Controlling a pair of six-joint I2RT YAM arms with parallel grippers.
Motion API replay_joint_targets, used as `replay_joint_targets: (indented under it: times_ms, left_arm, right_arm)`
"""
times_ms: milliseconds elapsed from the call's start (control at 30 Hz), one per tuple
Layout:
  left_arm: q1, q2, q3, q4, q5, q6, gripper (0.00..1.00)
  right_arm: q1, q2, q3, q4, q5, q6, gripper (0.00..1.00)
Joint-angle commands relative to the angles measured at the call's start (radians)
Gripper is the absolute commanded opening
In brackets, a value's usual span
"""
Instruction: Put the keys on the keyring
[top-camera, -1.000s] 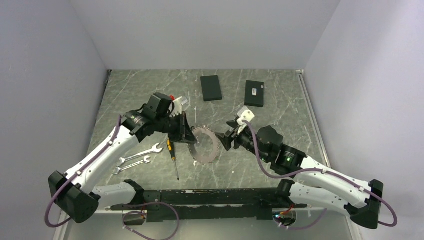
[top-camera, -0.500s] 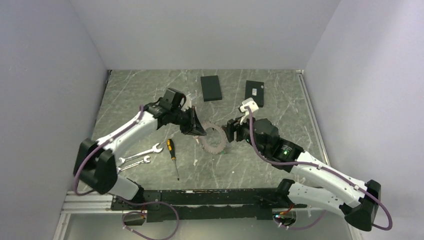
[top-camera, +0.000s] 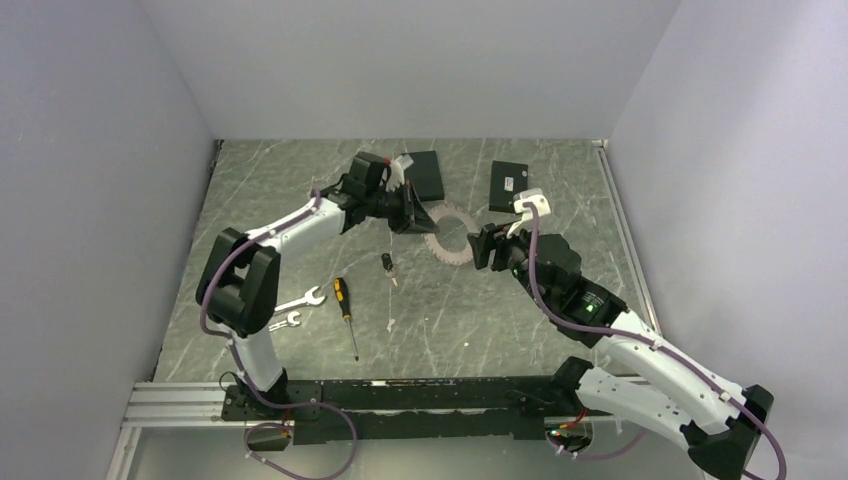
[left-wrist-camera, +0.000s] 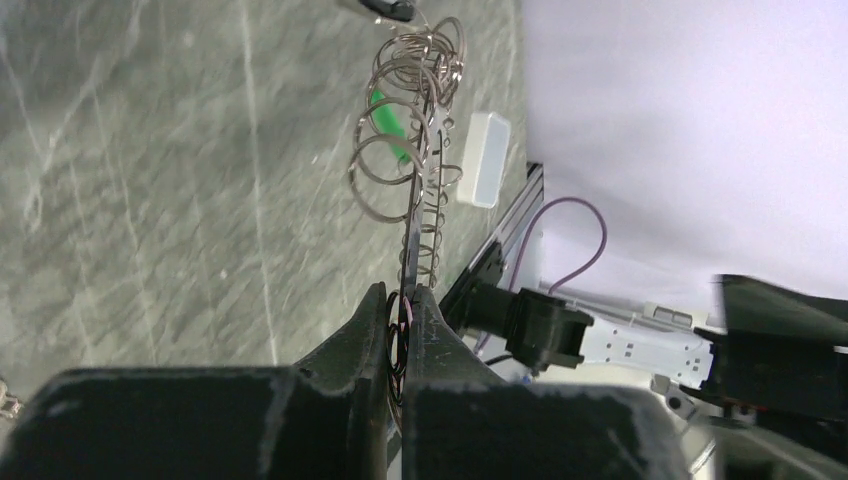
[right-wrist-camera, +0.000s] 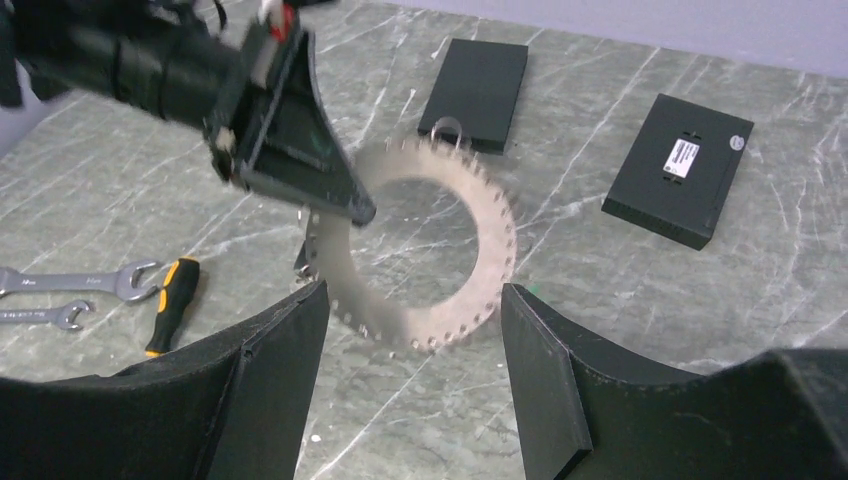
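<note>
Overhead, the keyring (right-wrist-camera: 493, 245) was held up above the far middle of the table (top-camera: 450, 320), its rim pinched in the left pincer (left-wrist-camera: 402, 305). The right pincer (top-camera: 483, 244) stood spread just beside the keyring's opposite edge. One key (top-camera: 387, 266) lay on the table nearer the arms, with a screwdriver (top-camera: 345, 300) and two wrenches (top-camera: 300, 300) off to its left.
</note>
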Motion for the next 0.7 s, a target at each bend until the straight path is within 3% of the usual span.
replay_joint_targets:
  times_ms: [0,100,200,367,533,600,667]
  left_arm:
    - [0.002,0.112,-0.141,0.06,0.112,-0.04,0.0]
    - [0.0,0.23,-0.228,0.146,0.22,-0.078,0.0]
    - [-0.003,0.23,-0.311,0.235,0.23,-0.105,0.0]
    - [-0.006,0.185,-0.269,-0.029,0.15,0.039,0.0]
    - [-0.01,0.182,-0.273,-0.12,0.141,0.096,0.16]
    - [-0.011,0.19,-0.272,-0.153,0.141,0.116,0.29]
    - [-0.012,0.179,-0.292,-0.149,0.144,0.119,0.5]
  right_arm:
    - [-0.019,-0.005,-0.015,0.047,0.015,-0.009,0.67]
    - [-0.028,0.02,-0.015,0.061,-0.005,-0.011,0.67]
    - [-0.036,0.036,-0.006,0.061,-0.014,-0.015,0.67]
    - [-0.048,0.04,-0.013,0.076,-0.025,-0.015,0.67]
    - [-0.057,0.061,-0.01,0.08,-0.048,-0.003,0.67]
    - [-0.059,0.064,-0.009,0.08,-0.051,-0.005,0.67]
    - [-0.06,0.061,-0.01,0.08,-0.05,-0.006,0.67]
